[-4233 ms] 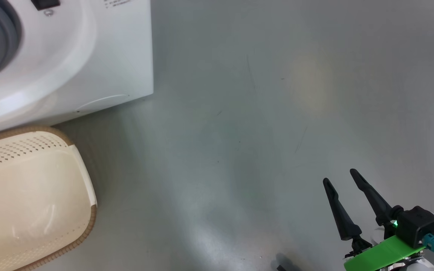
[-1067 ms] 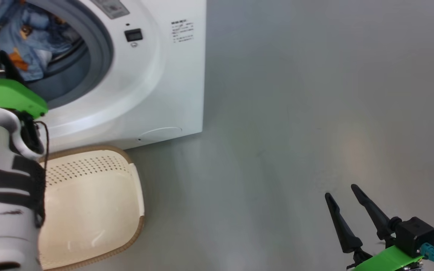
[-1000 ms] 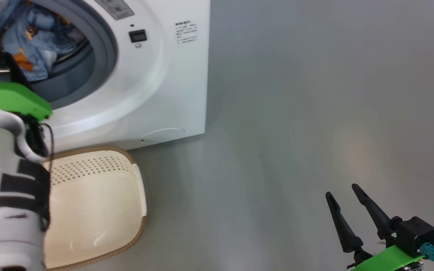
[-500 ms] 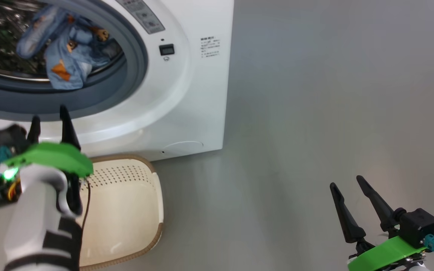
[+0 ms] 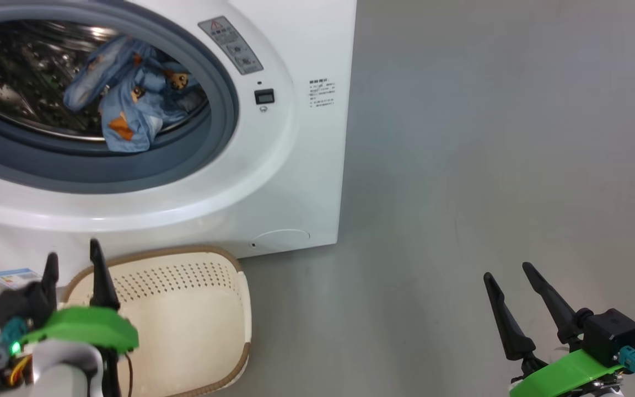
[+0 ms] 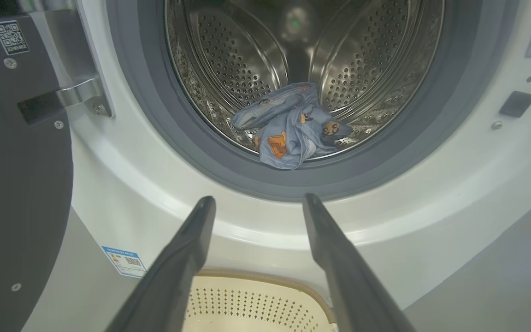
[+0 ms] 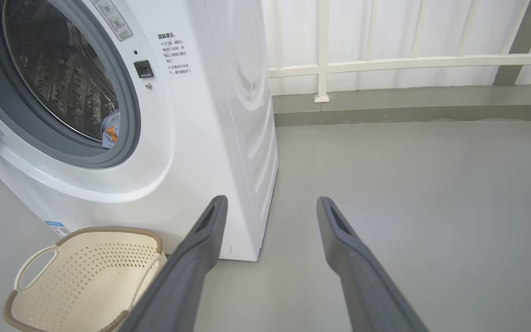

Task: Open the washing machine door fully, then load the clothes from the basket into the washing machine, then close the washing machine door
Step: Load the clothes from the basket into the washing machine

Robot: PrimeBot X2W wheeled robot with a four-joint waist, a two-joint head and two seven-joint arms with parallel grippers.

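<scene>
The white washing machine (image 5: 273, 182) stands with its drum mouth uncovered. The washing machine door (image 6: 16, 184) is swung out to the left, dark inner side and hinge showing. Blue printed clothes (image 5: 130, 99) lie bunched at the drum's front lip, with a fold (image 6: 288, 129) hanging over the grey gasket. The cream basket (image 5: 185, 309) sits on the floor against the machine's front, its inside showing bare plastic (image 7: 85, 276). My left gripper (image 5: 73, 251) is open and holds nothing; it hovers over the basket's left end, pointing at the drum (image 6: 258, 198). My right gripper (image 5: 507, 271) is open and holds nothing, over the floor far to the right (image 7: 272, 199).
Grey floor (image 5: 488, 138) stretches to the right of the machine. A white railing (image 7: 385, 62) and a grey kerb run along the back wall. A blue sticker (image 6: 125, 260) sits low on the machine's front, beside the open door.
The camera has moved, bringing the drum mouth into the picture. My left gripper has drawn back from the drum mouth and up a little, and is now open. The right gripper has moved up a little.
</scene>
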